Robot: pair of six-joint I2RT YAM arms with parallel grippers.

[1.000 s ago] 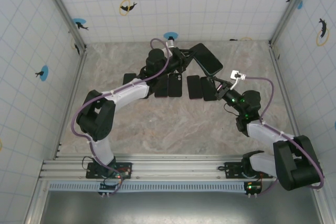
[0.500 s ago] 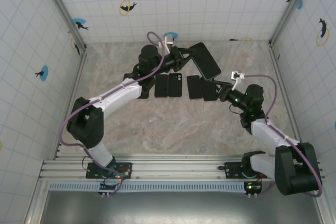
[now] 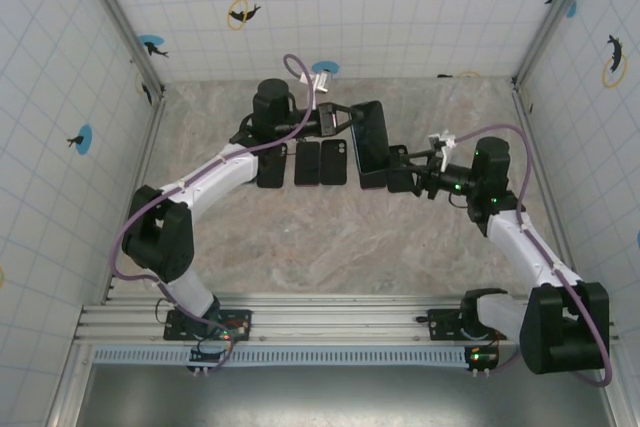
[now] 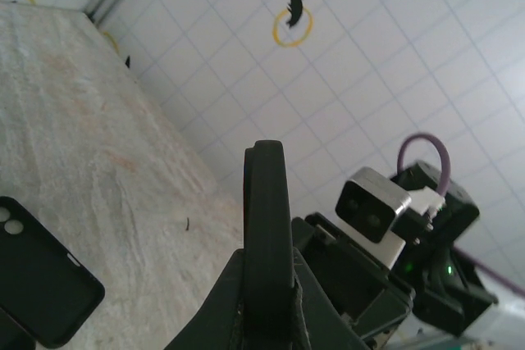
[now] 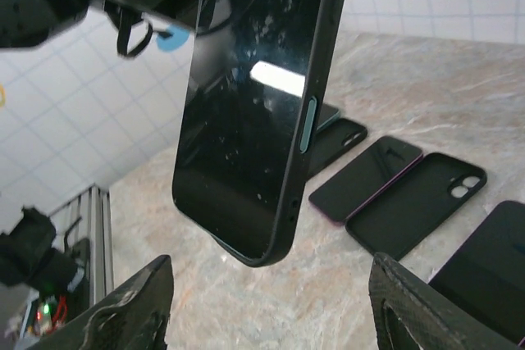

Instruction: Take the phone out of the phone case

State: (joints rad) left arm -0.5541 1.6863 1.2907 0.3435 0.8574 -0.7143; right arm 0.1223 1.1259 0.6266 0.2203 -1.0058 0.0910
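Above the table (image 5: pixel 426 79), the smudged phone (image 5: pixel 246 104) seems cased.

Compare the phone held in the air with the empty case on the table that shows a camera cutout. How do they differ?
The held phone hangs clear of the table, clamped by the left gripper; the empty case lies flat, untouched. The held phone fills its case; the empty case shows its hollow inside. Both are dark.
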